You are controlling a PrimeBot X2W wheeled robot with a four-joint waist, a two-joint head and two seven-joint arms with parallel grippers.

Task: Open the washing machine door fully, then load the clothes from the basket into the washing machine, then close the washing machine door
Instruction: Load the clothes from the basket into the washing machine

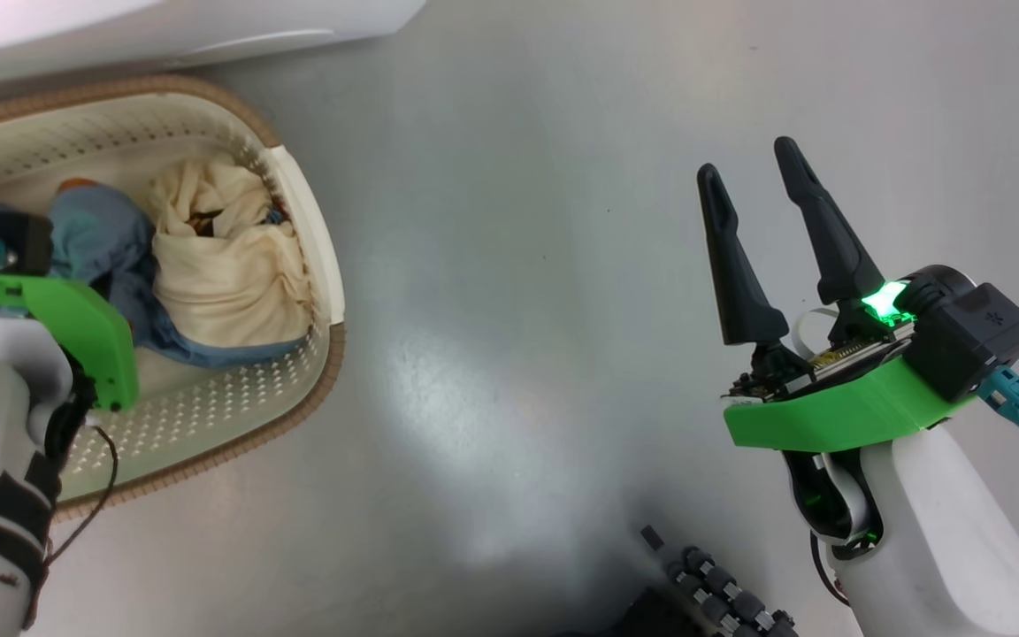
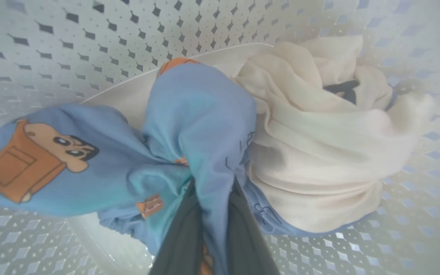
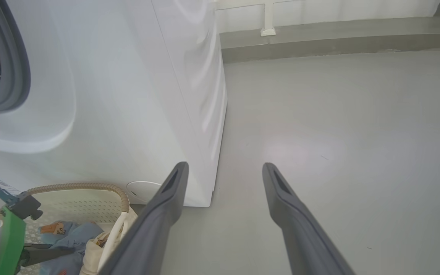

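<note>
Left wrist view: left gripper (image 2: 214,188) clamps the blue garment (image 2: 201,114) in the basket (image 2: 90,38); right gripper (image 1: 747,159) gapes, empty.

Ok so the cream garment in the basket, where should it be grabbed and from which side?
Grip the raised bunch of folds at the top of the cream garment, coming straight down from above. The basket wall hems it in on one side and the blue garment presses against the other, so a sideways approach looks blocked. The crumpled ridges should pinch easily.
</note>
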